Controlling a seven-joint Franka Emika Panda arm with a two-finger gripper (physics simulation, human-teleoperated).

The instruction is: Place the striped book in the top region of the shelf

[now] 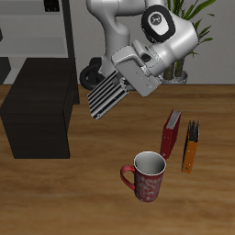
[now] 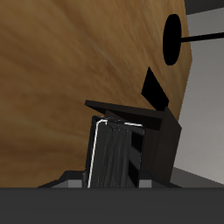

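— Setting: wooden table, grey wall behind, potted plant at the back. Item in hand?

— Gripper: closed on striped book, clamped at one end. Book held clear of the table, tilted, cover stripes facing the exterior view. Wrist view: same book seen close up between the jaws, dark, pale edge showing.

— Position against destination?

— Airborne, just beside the shelf, slightly above its flat top, not yet over it. Shelf top bare. Tall pale grey rack farther back, not involved.

— Other stock?

— Red book and orange book upright, near each other, well apart from the shelf. Red patterned mug nearer the table's front edge. None touched.

— Step, by judgement?

— Carry phase: lifted, mid-transfer. Next move likely calls for travel sideways over the shelf top, levelling of the book, lowering until flat contact, then release. Risk: book corner catching the shelf edge if lowered early.
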